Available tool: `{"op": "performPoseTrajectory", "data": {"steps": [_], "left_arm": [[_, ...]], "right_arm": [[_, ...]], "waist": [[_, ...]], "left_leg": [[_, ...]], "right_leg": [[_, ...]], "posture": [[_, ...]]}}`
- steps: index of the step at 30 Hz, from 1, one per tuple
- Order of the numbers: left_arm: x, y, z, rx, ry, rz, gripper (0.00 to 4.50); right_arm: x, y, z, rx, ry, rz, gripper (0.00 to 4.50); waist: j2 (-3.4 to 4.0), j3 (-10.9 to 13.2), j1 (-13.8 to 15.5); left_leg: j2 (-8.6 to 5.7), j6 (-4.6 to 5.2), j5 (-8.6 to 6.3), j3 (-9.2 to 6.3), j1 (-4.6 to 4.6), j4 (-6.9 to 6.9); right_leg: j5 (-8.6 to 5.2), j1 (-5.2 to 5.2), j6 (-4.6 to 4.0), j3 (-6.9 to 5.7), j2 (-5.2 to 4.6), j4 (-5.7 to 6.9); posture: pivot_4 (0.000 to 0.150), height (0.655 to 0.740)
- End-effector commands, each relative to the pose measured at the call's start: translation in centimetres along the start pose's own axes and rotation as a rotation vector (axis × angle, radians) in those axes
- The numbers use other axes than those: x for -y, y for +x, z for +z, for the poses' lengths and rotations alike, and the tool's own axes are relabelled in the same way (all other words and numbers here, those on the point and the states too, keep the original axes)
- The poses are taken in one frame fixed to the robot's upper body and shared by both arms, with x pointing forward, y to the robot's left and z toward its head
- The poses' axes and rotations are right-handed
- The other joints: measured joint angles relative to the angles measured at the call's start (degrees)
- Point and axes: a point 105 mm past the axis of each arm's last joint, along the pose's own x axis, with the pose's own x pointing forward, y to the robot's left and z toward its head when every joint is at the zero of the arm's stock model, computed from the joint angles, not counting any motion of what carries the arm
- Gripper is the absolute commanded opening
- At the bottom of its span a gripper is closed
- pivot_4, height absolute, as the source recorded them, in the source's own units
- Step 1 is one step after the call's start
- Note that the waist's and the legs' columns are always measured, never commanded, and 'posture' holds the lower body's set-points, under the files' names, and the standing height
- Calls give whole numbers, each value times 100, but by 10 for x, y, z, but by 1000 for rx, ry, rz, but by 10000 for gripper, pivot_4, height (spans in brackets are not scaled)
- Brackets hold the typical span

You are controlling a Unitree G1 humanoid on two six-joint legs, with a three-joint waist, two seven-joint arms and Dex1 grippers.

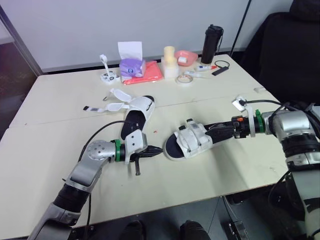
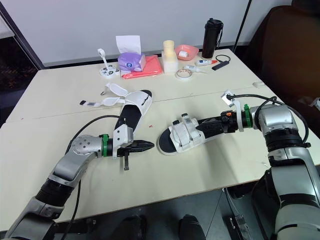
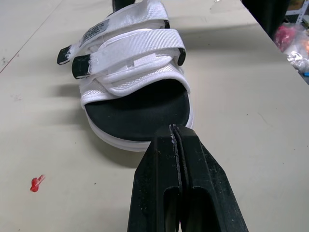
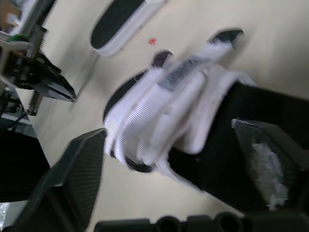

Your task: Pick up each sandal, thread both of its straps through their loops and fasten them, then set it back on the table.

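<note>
Lying on the table (image 1: 60, 100), the fastened sandal (image 1: 189, 141) is straddled at its heel by the right gripper (image 1: 214, 131), fingers (image 4: 72, 179) spread and released. Off its toe the left gripper (image 1: 156, 149) is clenched on nothing — a snagged strap could drag it askew.

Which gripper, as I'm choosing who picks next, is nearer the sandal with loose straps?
Left. The left gripper sits shut just beside the heel of the unfastened sandal; the right gripper is farther off, open around the fastened sandal.
</note>
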Motion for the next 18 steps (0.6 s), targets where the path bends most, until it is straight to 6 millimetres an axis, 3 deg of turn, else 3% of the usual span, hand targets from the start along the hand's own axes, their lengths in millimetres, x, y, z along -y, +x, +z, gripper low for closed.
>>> {"op": "performPoseTrajectory", "data": {"steps": [1,18], "left_arm": [[3,3,10,28,43,-10,0],[4,3,11,30,48,19,0]], "right_arm": [[-7,0,12,2,28,34,44459],[-30,57,14,-74,170,215,44459]], "waist": [[0,0,-7],[1,0,-26]], "left_leg": [[0,0,0,0,0,0],[0,-1,1,-1,0,0]], "right_leg": [[0,0,0,0,0,0],[0,-4,0,0,0,8]], "posture": [[1500,7400],[1500,7400]]}}
